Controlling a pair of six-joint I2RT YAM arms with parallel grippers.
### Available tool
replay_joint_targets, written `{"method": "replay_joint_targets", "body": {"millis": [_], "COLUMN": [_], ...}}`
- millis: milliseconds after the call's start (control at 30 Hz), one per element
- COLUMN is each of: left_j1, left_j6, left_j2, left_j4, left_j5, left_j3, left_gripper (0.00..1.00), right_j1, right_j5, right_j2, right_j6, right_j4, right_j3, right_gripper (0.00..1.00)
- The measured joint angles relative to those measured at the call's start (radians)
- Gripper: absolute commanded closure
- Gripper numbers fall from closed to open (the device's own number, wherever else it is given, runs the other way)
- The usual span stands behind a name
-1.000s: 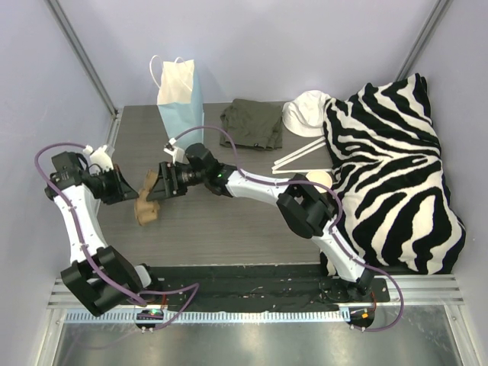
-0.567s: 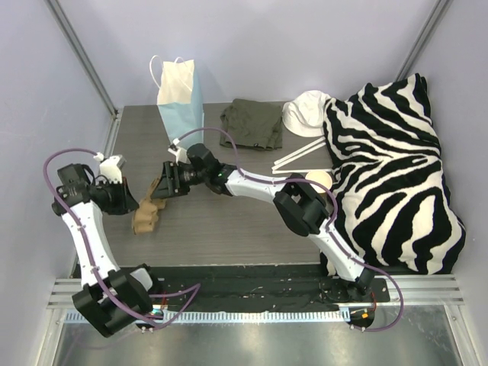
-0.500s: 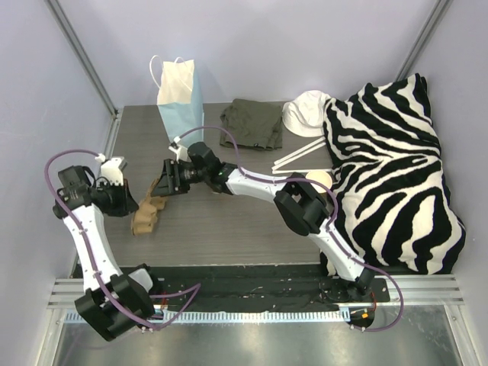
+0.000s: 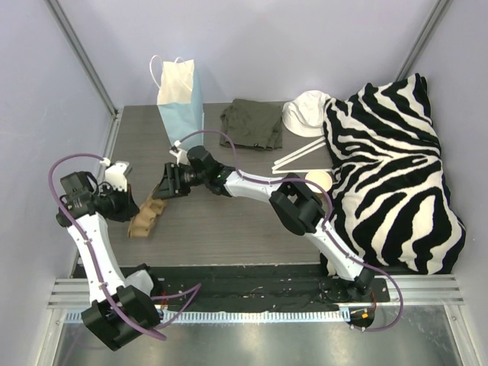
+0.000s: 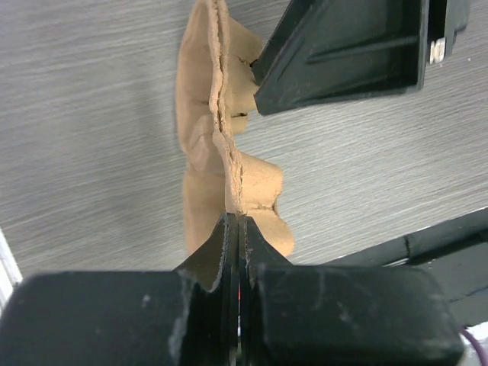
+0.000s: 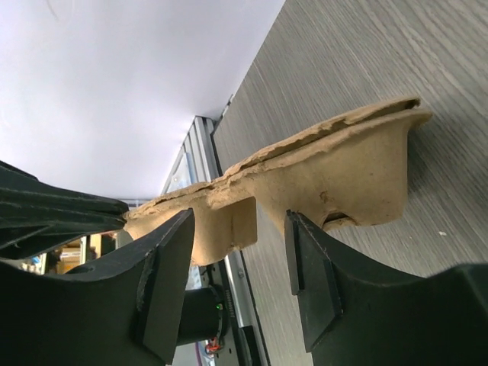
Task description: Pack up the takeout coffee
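The brown pulp cup carrier (image 4: 146, 216) is held tilted above the table at the left. My left gripper (image 4: 130, 207) is shut on its thin rim, as the left wrist view shows (image 5: 238, 221) with the carrier (image 5: 213, 152) stretching away from it. My right gripper (image 4: 164, 187) is open at the carrier's far end. In the right wrist view its fingers (image 6: 240, 259) stand either side of a carrier pocket (image 6: 335, 175) with gaps. The lidded takeout coffee is out of view. The blue paper bag (image 4: 181, 95) stands upright at the back left.
A lidless tan paper cup (image 4: 319, 180) sits by the zebra-striped blanket (image 4: 393, 168) on the right. A folded olive cloth (image 4: 252, 123), a white bowl-shaped thing (image 4: 305, 112) and white sticks (image 4: 299, 156) lie at the back. Walls close in on the left and at the back.
My left arm has swung toward the near edge, drawing the carrier a little nearer and tilting it. My right gripper has stayed at the carrier's far end.
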Motion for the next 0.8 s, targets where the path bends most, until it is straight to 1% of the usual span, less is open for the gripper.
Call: {"method": "replay_joint_targets", "body": {"millis": [167,200,333,433,500,633,767,800], "left_j1": [0.000,0.000,0.000,0.000,0.000,0.000,0.000,0.000], "left_j6": [-0.057,-0.071,-0.140,-0.184,-0.207,-0.251,-0.304,-0.322], "left_j2": [0.047,0.055,0.080,0.082,0.083,0.084,0.091,0.096], "left_j4": [0.006,0.010,0.033,0.047,0.055,0.070,0.092,0.102], "left_j5": [0.000,0.000,-0.005,-0.005,-0.004,-0.004,-0.011,-0.019], "left_j3": [0.005,0.008,0.035,0.057,0.064,0.065,0.065,0.066], "left_gripper": [1.00,1.00,1.00,1.00,1.00,1.00,1.00,1.00], "right_j1": [0.013,0.014,0.017,0.017,0.017,0.016,0.018,0.019], "right_j5": [0.010,0.009,0.005,0.002,0.001,-0.006,-0.022,-0.026], "right_j2": [0.000,0.000,0.000,-0.001,-0.003,-0.018,-0.039,-0.044], "right_j6": [-0.054,-0.064,-0.097,-0.123,-0.132,-0.143,-0.146,-0.148], "right_j4": [-0.021,-0.025,-0.054,-0.068,-0.068,-0.070,-0.073,-0.075], "right_j3": [0.000,0.000,0.008,0.029,0.037,0.042,0.043,0.046], "right_gripper": [0.42,0.39,0.37,0.38,0.40,0.40,0.30,0.29]}}
